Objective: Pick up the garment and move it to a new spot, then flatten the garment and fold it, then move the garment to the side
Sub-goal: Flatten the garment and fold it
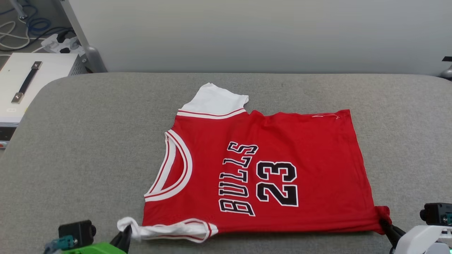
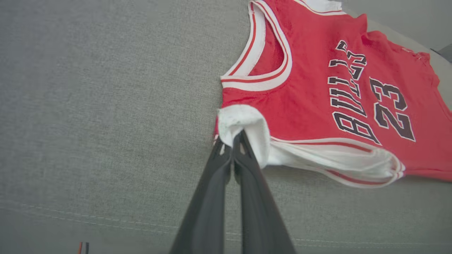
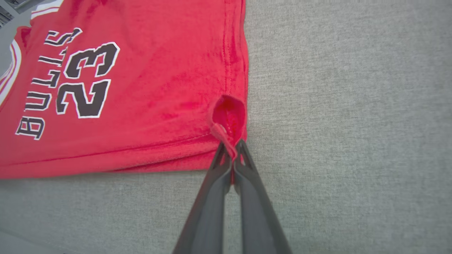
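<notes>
The garment (image 1: 303, 148) is a red shirt with white sleeves and black "BULLS 23" lettering, spread flat on the grey table, collar to the left. My left gripper (image 1: 126, 233) is shut on the near white sleeve (image 2: 243, 121), which bunches over its tips (image 2: 235, 139). My right gripper (image 1: 383, 221) is shut on the near hem corner (image 3: 229, 118), a small red fold pinched at its tips (image 3: 231, 146). The far white sleeve (image 1: 213, 98) lies flat at the top.
The grey padded table (image 1: 88, 141) ends at a pale wall behind. Off its left edge stands a white box with a handle (image 1: 26, 81), with cables and a power strip (image 1: 60, 44) on the floor.
</notes>
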You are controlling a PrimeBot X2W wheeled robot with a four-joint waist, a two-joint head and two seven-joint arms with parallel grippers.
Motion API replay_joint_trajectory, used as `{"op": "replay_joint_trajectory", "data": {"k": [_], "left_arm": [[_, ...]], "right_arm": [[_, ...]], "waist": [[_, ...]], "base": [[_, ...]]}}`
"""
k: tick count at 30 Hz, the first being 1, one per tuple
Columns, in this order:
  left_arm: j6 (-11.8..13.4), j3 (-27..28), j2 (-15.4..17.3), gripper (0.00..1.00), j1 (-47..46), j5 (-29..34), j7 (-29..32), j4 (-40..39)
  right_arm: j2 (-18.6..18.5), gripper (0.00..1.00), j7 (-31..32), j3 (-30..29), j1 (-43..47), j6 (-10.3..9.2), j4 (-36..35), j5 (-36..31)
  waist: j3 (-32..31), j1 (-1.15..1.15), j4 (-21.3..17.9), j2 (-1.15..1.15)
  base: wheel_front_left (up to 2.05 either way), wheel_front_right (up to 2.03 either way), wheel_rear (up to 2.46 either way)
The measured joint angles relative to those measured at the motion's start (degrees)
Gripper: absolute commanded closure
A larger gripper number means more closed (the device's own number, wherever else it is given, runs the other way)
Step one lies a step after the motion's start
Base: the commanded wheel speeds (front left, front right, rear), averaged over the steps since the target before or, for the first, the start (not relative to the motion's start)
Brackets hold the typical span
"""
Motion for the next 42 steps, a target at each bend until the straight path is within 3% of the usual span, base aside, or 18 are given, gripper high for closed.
{"op": "replay_joint_trajectory", "data": {"k": [13,16,18,25,32,33,34,35,36,42], "left_arm": [[-4.4,-0.1,-2.7,1.00,-17.5,2.1,-0.6,8.8],[-6.3,-0.7,-3.4,1.00,-22.4,2.7,-0.4,12.0],[-9.4,-2.3,-5.2,1.00,-29.9,3.6,1.2,19.6],[-12.1,-3.8,-7.3,1.00,-33.1,2.9,3.6,28.6],[-14.7,-5.4,-8.2,1.00,-33.8,1.2,6.4,32.4],[-15.0,-5.5,-8.3,1.00,-33.9,1.1,6.5,32.6],[-15.2,-5.6,-8.5,0.64,-33.9,1.0,6.5,32.9],[-15.2,-5.6,-8.8,0.02,-33.9,0.8,6.5,33.2],[-15.2,-5.4,-9.1,0.00,-33.9,0.6,6.5,33.5],[-13.5,-2.9,-9.3,0.00,-33.7,0.3,2.6,33.7]], "right_arm": [[3.0,1.00,2.3,-1.2,-12.3,-0.01,0.7,-7.1],[2.9,1.00,2.1,-1.1,-15.0,-0.01,2.8,-7.4],[2.2,1.00,0.7,0.8,-19.0,-0.01,6.6,-7.4],[1.6,1.00,-1.7,4.6,-21.9,-0.01,11.3,-7.2],[0.5,1.00,-3.9,7.7,-24.0,-0.01,15.2,-5.3],[0.3,0.81,-4.1,7.9,-24.1,-0.01,15.6,-5.2],[0.1,0.58,-4.5,8.1,-24.1,-0.01,15.9,-4.8],[0.0,0.13,-5.0,8.4,-24.1,-0.01,16.1,-4.7],[-0.1,0.00,-5.7,8.7,-24.1,-0.02,16.1,-4.5],[0.0,0.00,-11.9,9.3,-22.2,-0.04,14.9,-4.5]], "waist": [[5.4,0.00,-0.9,0.00],[7.2,0.00,-1.0,0.00],[10.6,0.00,-1.1,0.00],[13.3,0.01,-1.7,0.00],[13.4,0.01,-2.0,0.00],[13.2,0.01,-1.9,0.00],[13.0,0.01,-1.8,0.00],[12.8,0.01,-1.7,0.00],[12.5,0.01,-1.6,0.00],[10.4,0.01,-1.2,0.00]], "base": [[0.00,0.00,0.00],[0.00,0.00,0.00],[0.00,0.00,0.00],[0.00,0.00,0.00],[0.00,0.00,0.00],[0.00,0.00,0.00],[0.00,0.00,0.00],[0.00,0.00,0.00],[0.00,0.00,0.00],[0.00,0.00,0.00]]}}
